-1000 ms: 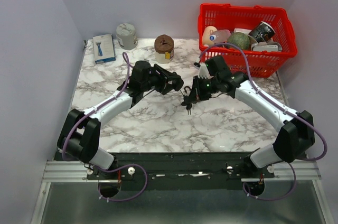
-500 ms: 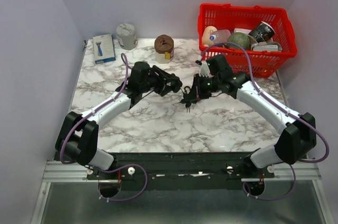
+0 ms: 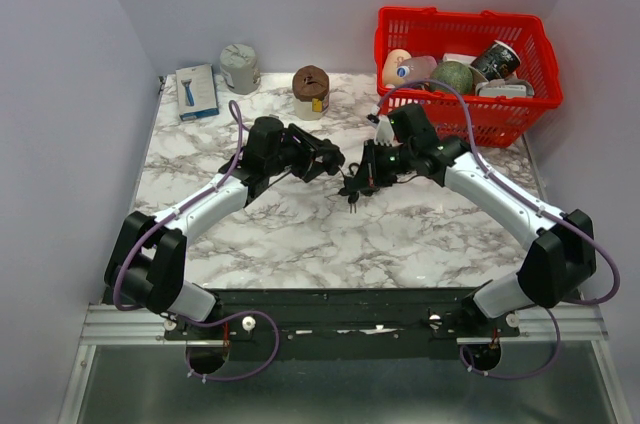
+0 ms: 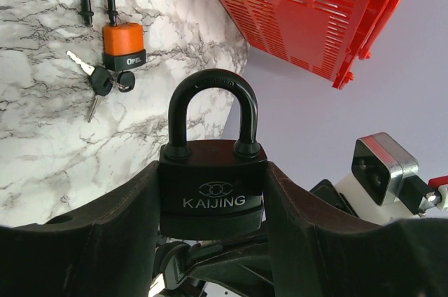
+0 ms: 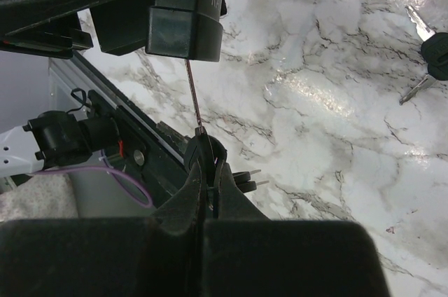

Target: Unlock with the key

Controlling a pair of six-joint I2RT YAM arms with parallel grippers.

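The left fingers [image 4: 98,234] grasp a black KAIJING padlock [image 4: 211,188]; the right fingers [image 5: 183,202] pinch a slim metal key [image 5: 194,94]; an orange OPEL padlock [image 4: 123,43] lies apart.

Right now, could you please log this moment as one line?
left gripper shut on padlock | right gripper shut on key | key tip at padlock underside | shackle closed

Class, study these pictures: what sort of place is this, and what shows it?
Probably a lab robot test cell: a marble-patterned tabletop boxed in by plain lilac walls, left arm and right arm bolted to a metal rail, and a red plastic basket of household props.
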